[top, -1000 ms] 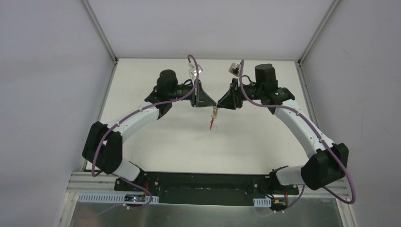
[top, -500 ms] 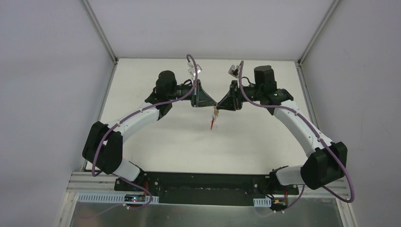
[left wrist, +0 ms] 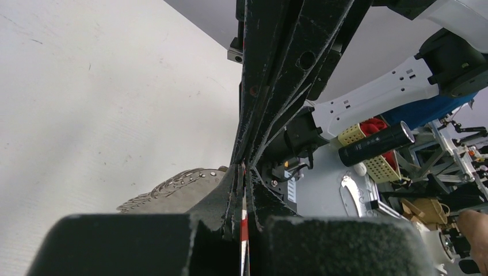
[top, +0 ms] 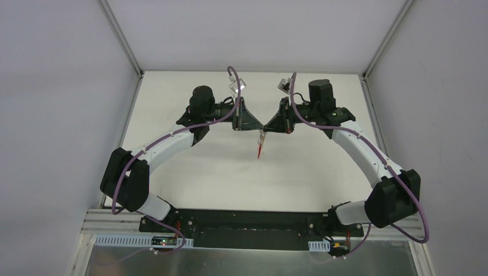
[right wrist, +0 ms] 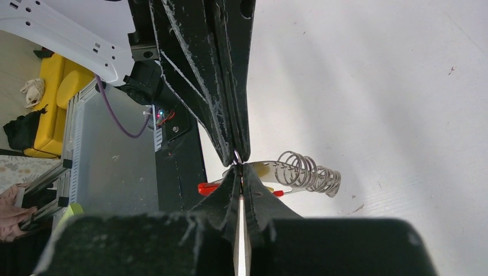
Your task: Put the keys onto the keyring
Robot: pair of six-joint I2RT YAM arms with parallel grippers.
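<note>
The left gripper (top: 258, 127) was clamped on the keys (top: 261, 145) — they hung at 6 o'clock, above the table (top: 195, 172). The right gripper (top: 269, 127), also closed, touched its tip from 3 o'clock — hiding the contact.

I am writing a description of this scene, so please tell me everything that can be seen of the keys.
The keys are a small bunch with a coil of silver wire, a pale strip and a red part. The bunch hangs above the white table, apparently clear of it. The left gripper and the right gripper meet tip to tip, their jaws shut on the bunch. The red end hangs free.
</note>
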